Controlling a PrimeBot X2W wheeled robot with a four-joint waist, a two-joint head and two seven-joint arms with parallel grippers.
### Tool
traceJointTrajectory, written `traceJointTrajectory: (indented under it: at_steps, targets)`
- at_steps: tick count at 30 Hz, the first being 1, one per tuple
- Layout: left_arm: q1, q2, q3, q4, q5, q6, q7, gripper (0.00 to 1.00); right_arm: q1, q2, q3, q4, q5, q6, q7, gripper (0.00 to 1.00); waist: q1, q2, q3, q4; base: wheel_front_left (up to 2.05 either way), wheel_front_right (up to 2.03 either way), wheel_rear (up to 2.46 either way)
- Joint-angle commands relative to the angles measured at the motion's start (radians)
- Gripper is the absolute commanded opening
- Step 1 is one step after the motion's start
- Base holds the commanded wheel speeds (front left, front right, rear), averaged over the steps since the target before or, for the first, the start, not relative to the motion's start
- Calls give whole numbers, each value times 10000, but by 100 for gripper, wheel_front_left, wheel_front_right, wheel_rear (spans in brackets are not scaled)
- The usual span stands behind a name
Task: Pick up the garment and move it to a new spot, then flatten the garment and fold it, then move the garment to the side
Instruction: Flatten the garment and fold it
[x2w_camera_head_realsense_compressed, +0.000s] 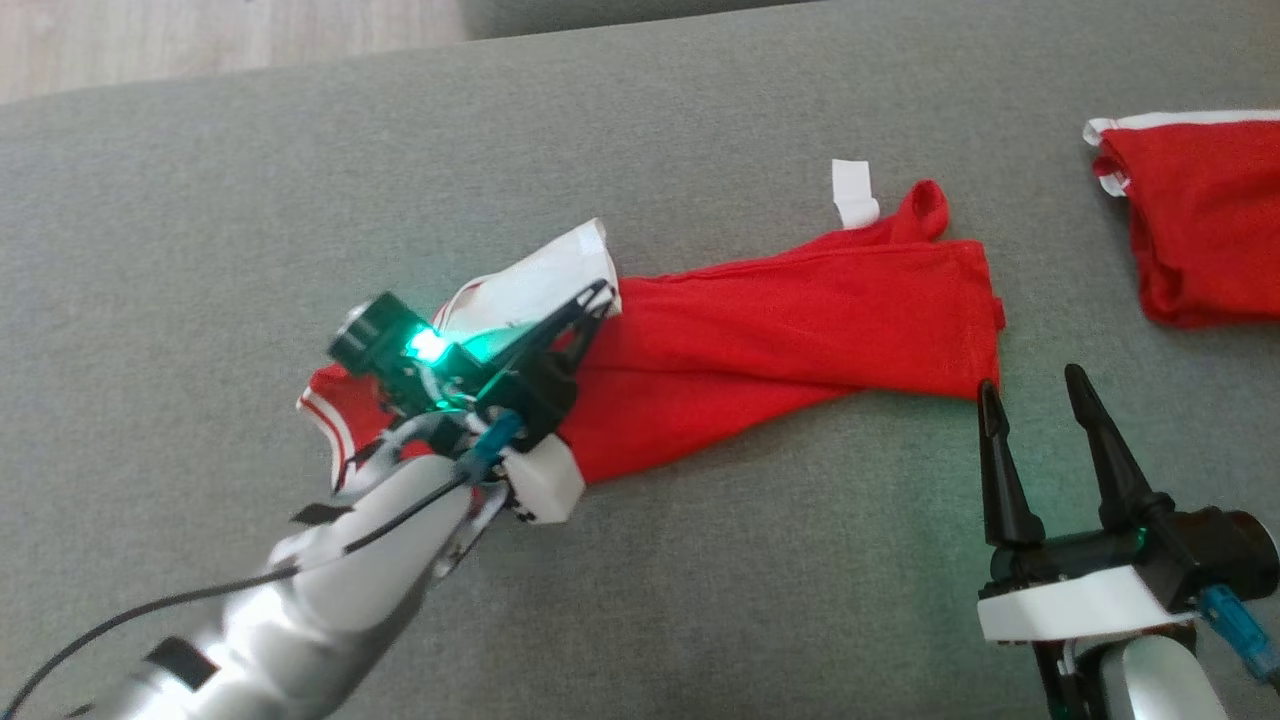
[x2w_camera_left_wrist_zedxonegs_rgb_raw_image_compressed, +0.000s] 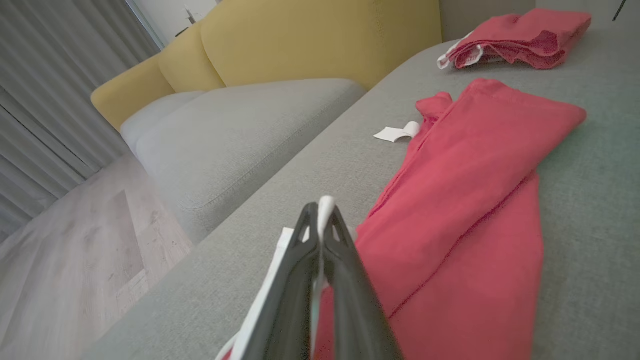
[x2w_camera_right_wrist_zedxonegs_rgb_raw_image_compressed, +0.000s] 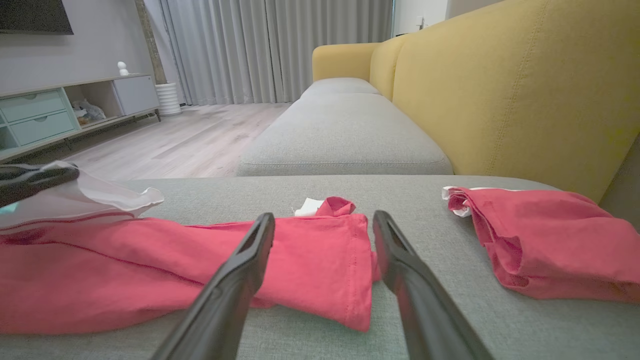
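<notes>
Red cloth with white trim is pinched in the left jaws, which are pressed together on the trimmed end of the garment (x2w_camera_head_realsense_compressed: 800, 310). In the left wrist view a sliver of white trim (x2w_camera_left_wrist_zedxonegs_rgb_raw_image_compressed: 326, 205) pokes up between the two closed tips. The right jaws stand wide apart and hold nothing. They sit at 4 o'clock in the head view, one tip just beside the garment's hem corner; whether it touches cannot be told.

Counted: two red garments, one loose-looking white label (x2w_camera_head_realsense_compressed: 853, 195), two sets of jaws.

The gripped garment lies long and narrow on the grey cushion (x2w_camera_head_realsense_compressed: 700, 600). Its long axis runs from 8 o'clock to 2 o'clock in the head view, with the trimmed end at 8 and the hem at 2. The label lies at the garment's upper edge near the hem end. The second garment (x2w_camera_head_realsense_compressed: 1210, 230) lies folded at 2 o'clock, apart from the first, with a strip of bare cushion between them.

Bare cushion lies open at 6 o'clock and at 12 o'clock of the garment. The cushion's edge runs across 11 o'clock, with wooden floor (x2w_camera_head_realsense_compressed: 200, 40) beyond it. A yellow backrest (x2w_camera_right_wrist_zedxonegs_rgb_raw_image_compressed: 525, 90) rises behind the second garment in the right wrist view.
</notes>
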Motion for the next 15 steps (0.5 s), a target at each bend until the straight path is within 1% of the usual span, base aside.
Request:
traceJointTrajectory:
  at_steps: [1,5,8,9,10,12,15]
  targets:
    - [-234,464,513,-501,-50,153,-138,0,-217,-64,237,-272,-67,-7,-26,100,1,0,-57,90,0,0,0]
    - [-190,1113,836,-1465,-42,461,-210,0,-358,-64,180,-106,-138,-7,-26,100,1,0,-69,245,0,0,0]
    - [-195,1680,1106,-2179,-72,608,-100,0,-679,-66,-38,160,-287,-7,-26,100,1,0,-12,338,0,0,0]
    - [-199,1829,1224,-2413,-112,670,-95,0,-831,-84,-142,252,-339,-7,-26,100,1,0,22,376,0,0,0]
    - [-199,1829,1224,-2413,-112,670,-95,0,-831,-84,-142,252,-339,-7,-26,100,1,0,22,376,0,0,0]
    - [-198,2088,1462,-2795,-210,801,-82,0,-1102,-82,-384,729,-18,-7,-26,100,1,0,100,452,0,0,0]
    - [-165,2426,1813,-3176,-370,1011,-79,0,-1778,-163,-610,1955,614,-7,118,100,1,0,214,509,0,0,0]
